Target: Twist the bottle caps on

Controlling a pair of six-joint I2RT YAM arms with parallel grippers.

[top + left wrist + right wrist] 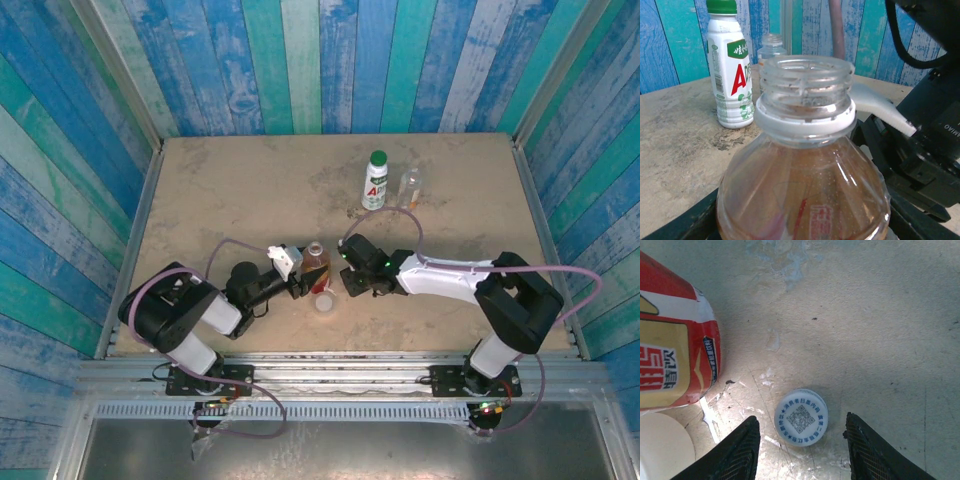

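1. Cap pickup is the step in hand, I judge: the pale printed cap lies flat on the table, just beside the amber bottle. It sits between the fingers of the right gripper, which stand apart with a gap on each side.
2. Centre on the cap, close evenly on its rim and lift straight up, or it may skid away.
3. The left gripper is clamped on the amber bottle, whose open neck stands upright. That grip should be rigid for threading.
4. I cannot tell whether the printed face is the cap's inside, so check before lowering it squarely onto the threads.
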